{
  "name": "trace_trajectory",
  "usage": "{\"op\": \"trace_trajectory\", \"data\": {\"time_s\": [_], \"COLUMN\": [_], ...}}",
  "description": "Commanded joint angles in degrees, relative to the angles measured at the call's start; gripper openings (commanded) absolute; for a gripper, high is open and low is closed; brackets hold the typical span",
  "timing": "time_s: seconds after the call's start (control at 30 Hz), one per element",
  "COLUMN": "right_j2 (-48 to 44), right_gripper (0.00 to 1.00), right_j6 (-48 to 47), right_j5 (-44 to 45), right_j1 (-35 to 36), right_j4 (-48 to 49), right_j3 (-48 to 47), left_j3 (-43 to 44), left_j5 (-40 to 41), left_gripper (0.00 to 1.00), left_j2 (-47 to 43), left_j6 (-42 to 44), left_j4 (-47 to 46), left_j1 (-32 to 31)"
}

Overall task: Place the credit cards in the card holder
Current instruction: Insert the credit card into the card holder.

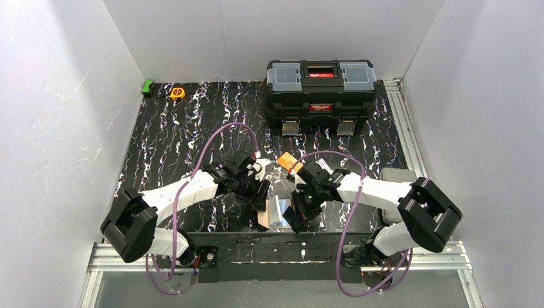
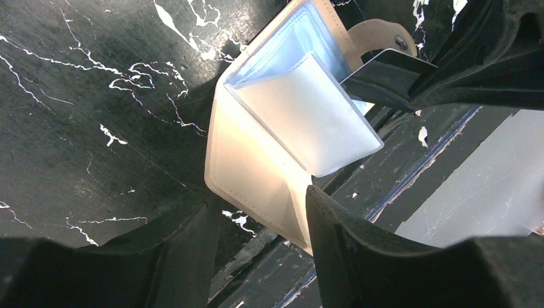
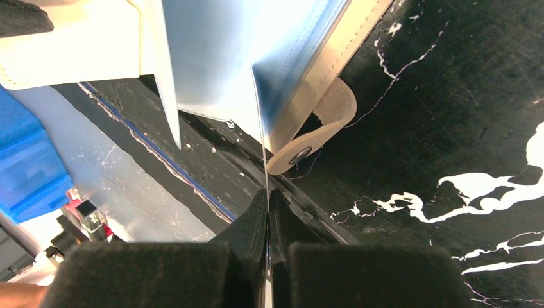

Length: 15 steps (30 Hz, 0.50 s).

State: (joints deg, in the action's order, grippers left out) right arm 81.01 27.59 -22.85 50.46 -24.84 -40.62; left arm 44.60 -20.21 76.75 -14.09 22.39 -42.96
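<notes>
"At the table's (image 1: 167,141) six o'clock edge, between the two arms: which step is this?"

"Insertion of the first card, I'd judge. The left gripper (image 2: 262,202) has its fingers closed down on the cream cover of the card holder (image 2: 256,160) and holds it tipped up and spread open. The right gripper (image 3: 267,205) is pinched tight on the black card (image 2: 385,62), whose leading edge sits at the holder's two o'clock side, just by the snap tab (image 3: 314,138)."

"Is the card in a pocket yet?"

"Not that I can tell. It touches or nearly touches the pale blue sleeve (image 2: 308,122). The next move calls for lining the card's edge up with a sleeve mouth and sliding it straight in while the left arm holds the holder steady. A tilt would jam it against the plastic."

"And the other card?"

"Only the overhead view shows it. The orange card (image 1: 287,160) is at twelve o'clock from the grippers, short of the black toolbox (image 1: 321,96). Whether it rests flat on the table, I cannot say."

"What do the wrist views add?"

"The left one shows the open sleeves face-on. The right one shows the card edge-on, a thin line running from its closed fingers up to the sleeve. That alignment is lost from above."
</notes>
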Motion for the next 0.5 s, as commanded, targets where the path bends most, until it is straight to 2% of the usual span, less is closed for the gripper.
{"op": "trace_trajectory", "data": {"time_s": [0.0, 0.27, 0.47], "right_j2": [1.59, 4.91, 7.16], "right_gripper": [0.01, 0.01, 0.01], "right_j6": [-1.54, -2.76, -3.98], "right_j5": [-1.2, -2.99, -3.78], "right_j1": [-0.35, -0.77, -0.93], "right_j4": [1.09, 3.7, 2.13], "right_j3": [-1.57, -3.48, -6.45], "left_j3": [0.58, -0.21, -0.51], "left_j5": [-1.73, -3.66, -4.99], "left_gripper": [0.51, 0.56, 0.61], "left_j2": [-1.98, -2.64, -2.83], "left_j6": [0.84, 1.21, 1.29], "left_j4": [-0.71, -2.27, -3.03], "left_j1": [0.24, 0.32, 0.57]}}
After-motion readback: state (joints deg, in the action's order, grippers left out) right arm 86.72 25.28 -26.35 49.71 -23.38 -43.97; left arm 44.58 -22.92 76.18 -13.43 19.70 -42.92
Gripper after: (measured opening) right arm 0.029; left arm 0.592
